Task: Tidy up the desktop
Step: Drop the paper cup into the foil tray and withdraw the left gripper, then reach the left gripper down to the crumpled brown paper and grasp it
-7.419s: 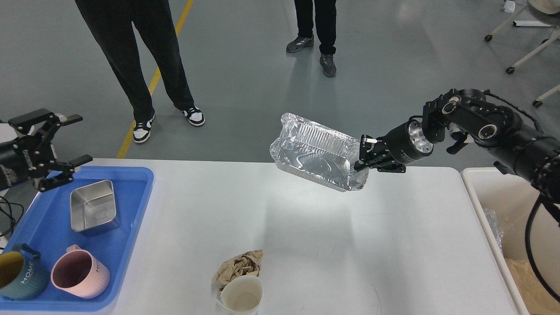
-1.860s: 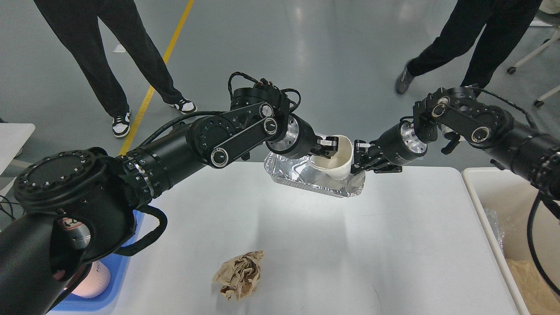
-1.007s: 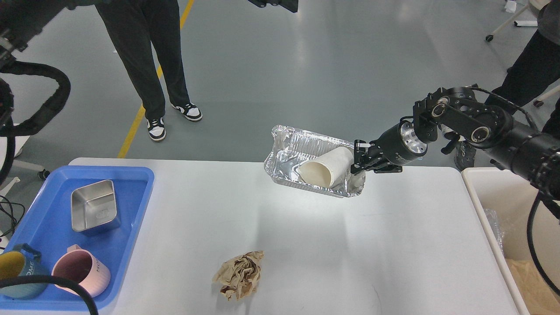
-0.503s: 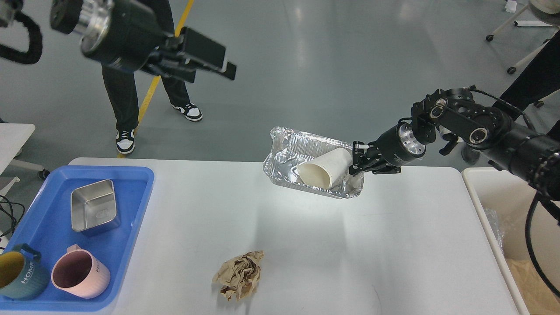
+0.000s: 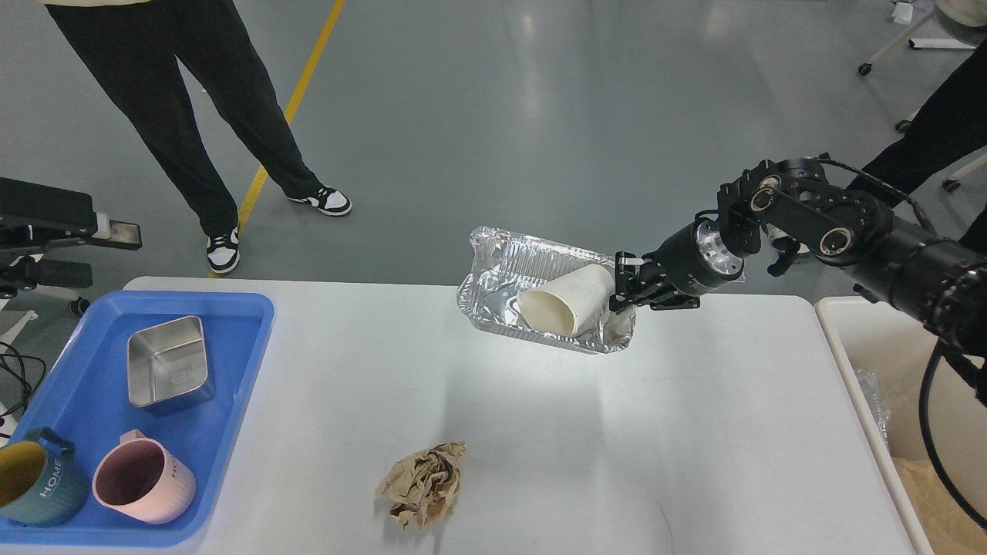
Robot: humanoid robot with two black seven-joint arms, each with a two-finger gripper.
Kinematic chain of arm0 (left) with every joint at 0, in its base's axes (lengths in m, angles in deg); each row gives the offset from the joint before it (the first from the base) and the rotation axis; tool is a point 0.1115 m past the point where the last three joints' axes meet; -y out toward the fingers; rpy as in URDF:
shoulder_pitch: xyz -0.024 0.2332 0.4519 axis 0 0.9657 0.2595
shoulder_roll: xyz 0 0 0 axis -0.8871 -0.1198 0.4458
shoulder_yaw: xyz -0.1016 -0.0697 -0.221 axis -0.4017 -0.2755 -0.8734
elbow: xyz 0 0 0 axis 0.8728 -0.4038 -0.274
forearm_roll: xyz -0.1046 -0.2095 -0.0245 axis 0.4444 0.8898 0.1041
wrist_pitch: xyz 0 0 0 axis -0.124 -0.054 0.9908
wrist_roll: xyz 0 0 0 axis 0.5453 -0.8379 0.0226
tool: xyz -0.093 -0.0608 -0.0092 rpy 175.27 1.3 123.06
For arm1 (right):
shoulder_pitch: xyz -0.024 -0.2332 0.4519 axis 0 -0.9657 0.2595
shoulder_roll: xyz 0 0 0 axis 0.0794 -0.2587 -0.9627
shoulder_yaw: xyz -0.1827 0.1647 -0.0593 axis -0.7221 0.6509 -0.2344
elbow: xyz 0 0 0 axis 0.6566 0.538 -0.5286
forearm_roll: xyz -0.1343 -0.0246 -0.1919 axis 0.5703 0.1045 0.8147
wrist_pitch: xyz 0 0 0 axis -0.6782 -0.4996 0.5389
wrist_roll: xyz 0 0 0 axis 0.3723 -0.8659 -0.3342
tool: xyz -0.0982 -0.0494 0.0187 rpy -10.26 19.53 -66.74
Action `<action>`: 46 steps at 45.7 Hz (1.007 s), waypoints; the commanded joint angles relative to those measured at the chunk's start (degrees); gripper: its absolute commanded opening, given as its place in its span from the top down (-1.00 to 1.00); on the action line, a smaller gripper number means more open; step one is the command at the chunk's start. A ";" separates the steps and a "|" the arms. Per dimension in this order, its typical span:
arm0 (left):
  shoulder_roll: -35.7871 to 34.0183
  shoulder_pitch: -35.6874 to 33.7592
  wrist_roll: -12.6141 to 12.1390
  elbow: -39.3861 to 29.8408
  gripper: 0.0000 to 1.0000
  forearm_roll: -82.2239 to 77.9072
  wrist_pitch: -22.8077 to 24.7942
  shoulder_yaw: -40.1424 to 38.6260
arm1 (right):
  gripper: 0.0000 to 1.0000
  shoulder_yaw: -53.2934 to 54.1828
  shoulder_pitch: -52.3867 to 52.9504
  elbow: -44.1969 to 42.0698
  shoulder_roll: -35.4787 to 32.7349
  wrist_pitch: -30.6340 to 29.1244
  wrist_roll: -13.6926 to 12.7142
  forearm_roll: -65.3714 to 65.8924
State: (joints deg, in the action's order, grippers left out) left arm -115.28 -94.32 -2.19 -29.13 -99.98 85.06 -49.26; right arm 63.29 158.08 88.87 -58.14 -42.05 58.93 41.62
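The white desktop (image 5: 586,432) fills the lower view. My right gripper (image 5: 626,285) is shut on the right rim of a crinkled foil tray (image 5: 497,297) and holds it in the air above the table's far edge. A white paper cup (image 5: 560,301) lies on its side inside the foil tray. A crumpled brown paper ball (image 5: 422,484) lies on the desktop near the front. My left gripper (image 5: 112,250) is open and empty at the far left, above the blue tray's far end.
A blue tray (image 5: 254,324) at the left holds a steel container (image 5: 167,371), a pink mug (image 5: 143,487) and a teal mug (image 5: 35,489). A cream bin (image 5: 844,327) stands at the right table edge. People stand beyond the table.
My left arm has moved up and out to the left edge, still open. My right gripper has shifted the foil tray and cup slightly left and down.
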 commanded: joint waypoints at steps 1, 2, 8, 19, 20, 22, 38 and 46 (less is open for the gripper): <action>-1.07 0.56 7.83 -0.16 -0.55 -2.26 0.00 3.54 | 1.00 0.00 -0.03 0.01 0.31 0.00 0.04 0.00; -1.07 0.56 8.62 -0.16 -0.56 -2.62 0.00 4.07 | 1.00 0.00 -0.03 0.01 0.32 0.08 -0.05 0.00; -0.89 0.74 9.95 -0.68 -0.63 -2.88 0.00 6.89 | 1.00 0.09 -0.03 0.01 0.14 0.00 0.04 0.00; -1.77 0.83 9.86 -5.08 -0.64 -3.15 0.00 9.70 | 1.00 0.09 -0.12 -0.08 0.31 0.08 0.04 0.00; -1.34 0.83 9.69 -5.69 -0.64 -3.32 0.00 10.14 | 1.00 0.09 -0.12 -0.08 0.32 0.08 0.04 0.00; 0.15 0.83 9.25 -6.92 -0.64 -4.81 0.00 10.84 | 1.00 0.09 -0.12 -0.08 0.32 0.08 0.04 0.00; 29.67 16.19 -2.52 -8.78 -0.63 -24.31 -31.51 14.54 | 1.00 0.26 -0.03 0.01 0.05 0.26 0.04 -0.09; 45.67 24.81 -7.62 -1.40 -0.64 -32.49 -39.71 12.26 | 1.00 0.26 -0.21 0.36 -0.30 0.26 0.13 -0.09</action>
State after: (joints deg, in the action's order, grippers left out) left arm -78.89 -74.39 -6.81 -35.25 -127.65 49.35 -35.07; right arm 63.54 158.05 88.88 -58.22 -41.79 58.98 41.53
